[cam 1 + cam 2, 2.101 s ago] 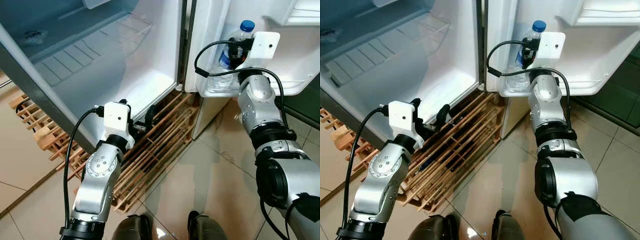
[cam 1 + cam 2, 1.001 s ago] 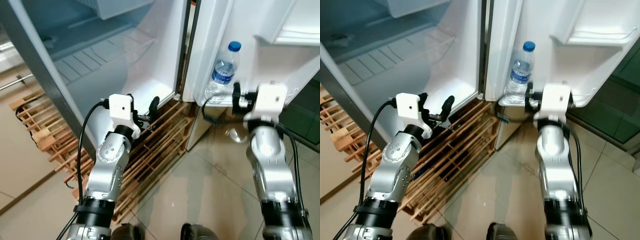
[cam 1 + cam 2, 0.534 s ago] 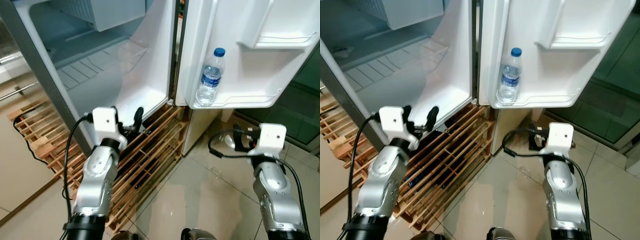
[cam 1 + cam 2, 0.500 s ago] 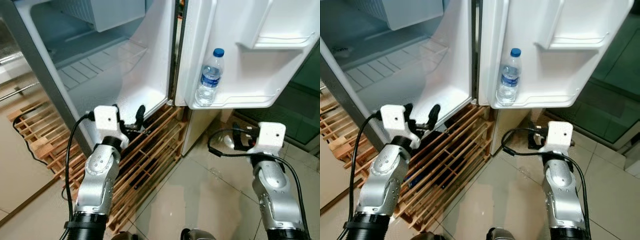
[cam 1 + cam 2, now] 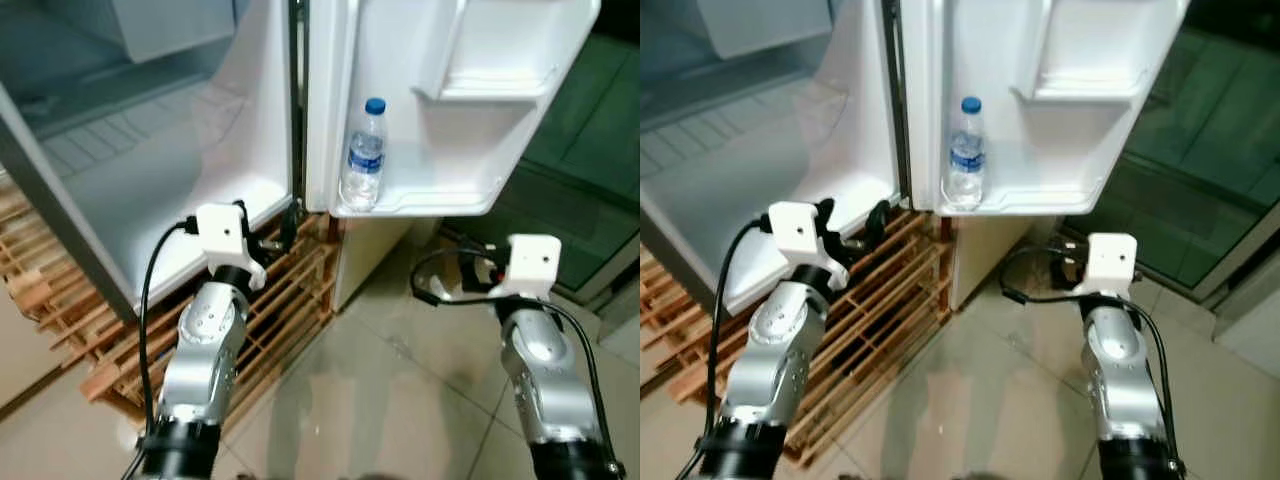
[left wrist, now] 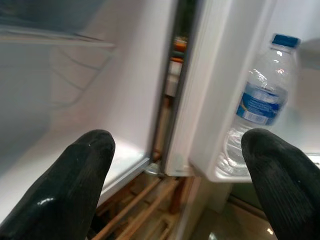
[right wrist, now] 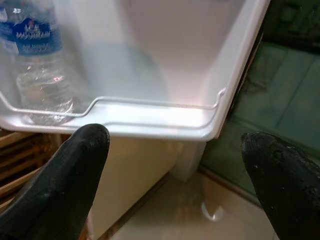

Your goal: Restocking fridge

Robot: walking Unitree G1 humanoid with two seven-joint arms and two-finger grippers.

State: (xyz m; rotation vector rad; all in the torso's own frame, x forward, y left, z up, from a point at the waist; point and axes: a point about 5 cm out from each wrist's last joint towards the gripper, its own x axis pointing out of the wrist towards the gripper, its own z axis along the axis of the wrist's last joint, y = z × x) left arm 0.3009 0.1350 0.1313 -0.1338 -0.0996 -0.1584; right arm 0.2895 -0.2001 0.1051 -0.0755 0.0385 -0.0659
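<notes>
A clear water bottle (image 5: pixel 363 155) with a blue cap and blue label stands upright at the hinge end of the fridge door's lower shelf (image 5: pixel 445 203). My right gripper (image 7: pixel 175 165) is open and holds nothing; it hangs below and in front of that shelf, apart from the bottle (image 7: pixel 37 65). My left gripper (image 5: pixel 852 225) is also open with nothing in it, low in front of the fridge body's bottom edge. It looks at the hinge gap, with the bottle (image 6: pixel 260 115) off to one side.
The fridge compartment (image 5: pixel 130 150) stands open on the left with wire shelves. A wooden slatted pallet (image 5: pixel 285 300) lies under the fridge. An upper door shelf (image 5: pixel 490 85) juts out above the bottle. Beige tiled floor (image 5: pixel 400 380) spreads below; a dark green glass panel stands at right.
The right gripper has let go of the bottle and dropped below the door shelf, leaving the bottle standing there. The camera has pulled back, shifting the whole scene left.
</notes>
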